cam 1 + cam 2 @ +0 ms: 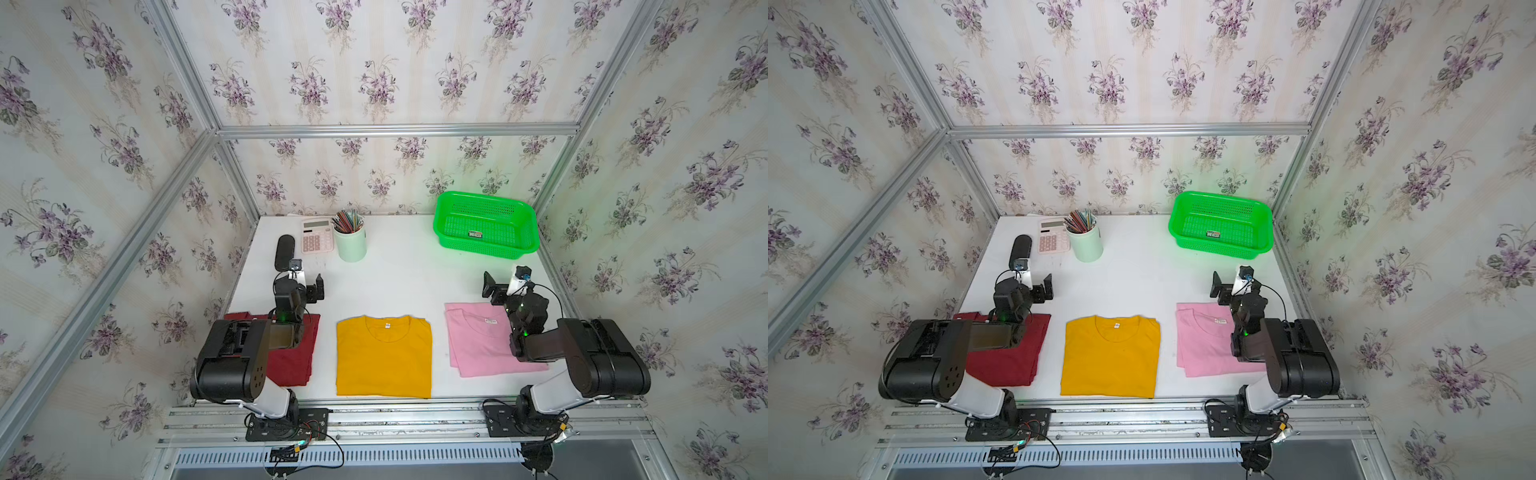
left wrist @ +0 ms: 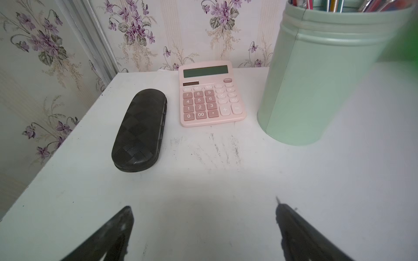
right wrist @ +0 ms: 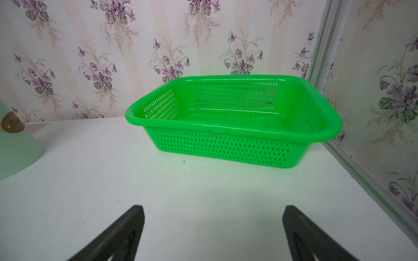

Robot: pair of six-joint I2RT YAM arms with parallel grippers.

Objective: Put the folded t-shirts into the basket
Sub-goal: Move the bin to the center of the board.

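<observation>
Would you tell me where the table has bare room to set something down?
The table has a free middle band between the dark red t-shirt, yellow t-shirt and pink t-shirt in front and the pencil cup and basket behind. A smaller gap separates those two. Crowded: the shirt row; around the glasses case and calculator.

The red shirt (image 1: 291,362), yellow shirt (image 1: 383,357) and pink shirt (image 1: 478,345) are plain; the basket (image 3: 221,146) is bright green mesh. The worktop (image 1: 399,282) is white, the calculator (image 2: 210,97) pink, the case (image 2: 140,131) black weave, the wallpaper (image 1: 374,83) purple-flowered.
</observation>
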